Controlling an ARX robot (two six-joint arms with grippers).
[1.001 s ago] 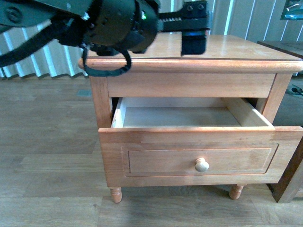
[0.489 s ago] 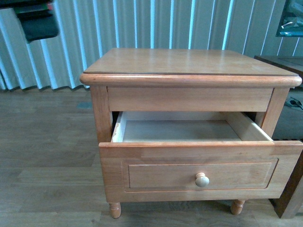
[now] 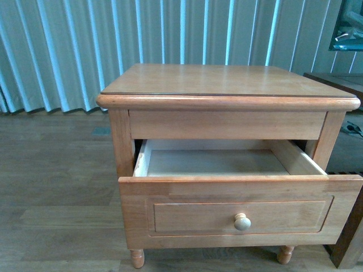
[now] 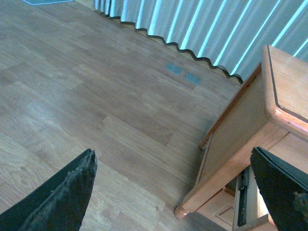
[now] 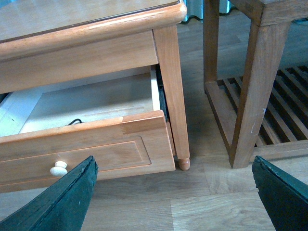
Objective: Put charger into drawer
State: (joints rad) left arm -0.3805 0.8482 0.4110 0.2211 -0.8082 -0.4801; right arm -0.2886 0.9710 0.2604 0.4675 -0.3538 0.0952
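The drawer [image 3: 227,205] of the honey-wood nightstand [image 3: 227,79] stands pulled out, its round pale knob [image 3: 242,221] facing me. In the right wrist view a short loop of thin black cable [image 5: 74,121] of the charger shows inside the drawer [image 5: 86,149], just behind the front panel; the rest of the charger is hidden. In the front view the drawer's visible floor looks bare and no arm shows. My right gripper [image 5: 173,161] is open above the floor in front of the nightstand's right leg. My left gripper [image 4: 172,154] is open over the floor beside the nightstand's left side [image 4: 240,130].
A dark wooden side table with a slatted lower shelf [image 5: 250,96] stands close to the right of the nightstand, its edge also in the front view [image 3: 347,243]. Pleated pale curtains [image 3: 113,45] hang behind. Wood-plank floor [image 3: 57,181] lies to the left and front.
The black arm that filled the top of the front view has swung left and out of the picture. The nightstand now sits lower in that view.
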